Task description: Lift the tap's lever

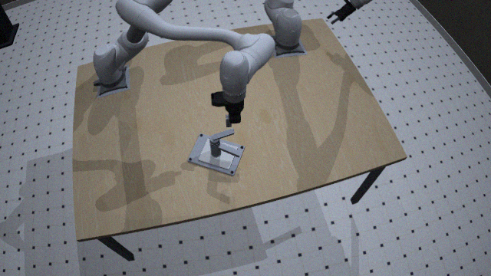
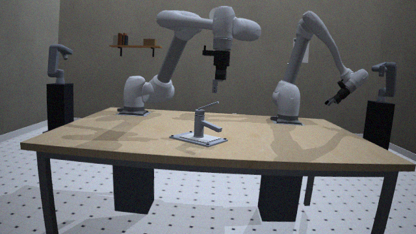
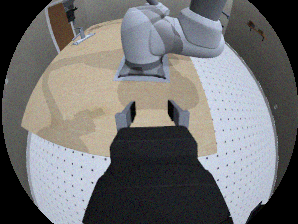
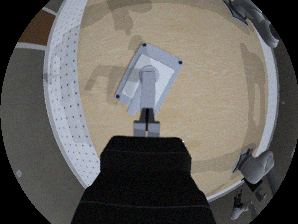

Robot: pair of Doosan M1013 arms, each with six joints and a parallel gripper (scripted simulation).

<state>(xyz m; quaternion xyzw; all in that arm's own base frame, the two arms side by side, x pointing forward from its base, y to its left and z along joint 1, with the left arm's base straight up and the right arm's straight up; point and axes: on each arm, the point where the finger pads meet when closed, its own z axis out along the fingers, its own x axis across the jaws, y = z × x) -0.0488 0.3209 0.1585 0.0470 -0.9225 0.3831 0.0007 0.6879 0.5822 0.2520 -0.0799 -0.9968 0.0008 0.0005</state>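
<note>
On the back wall, a shelf (image 2: 134, 46) carries red and dark books (image 2: 122, 39) at one end and a box (image 2: 149, 42) at the other end. The floor (image 1: 184, 249) (image 2: 182, 192) (image 3: 240, 110) (image 4: 67, 95) is pale, with small dark spots. A white panel (image 2: 305, 53) is also on this wall, partly hidden.

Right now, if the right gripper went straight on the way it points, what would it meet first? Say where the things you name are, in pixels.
Most likely the free end of the tap's lever (image 1: 224, 134) (image 2: 209, 104) (image 4: 148, 90), below the right gripper (image 1: 229, 126) (image 2: 214, 91) (image 4: 147, 114), though depth is unclear and it might just miss.
</note>
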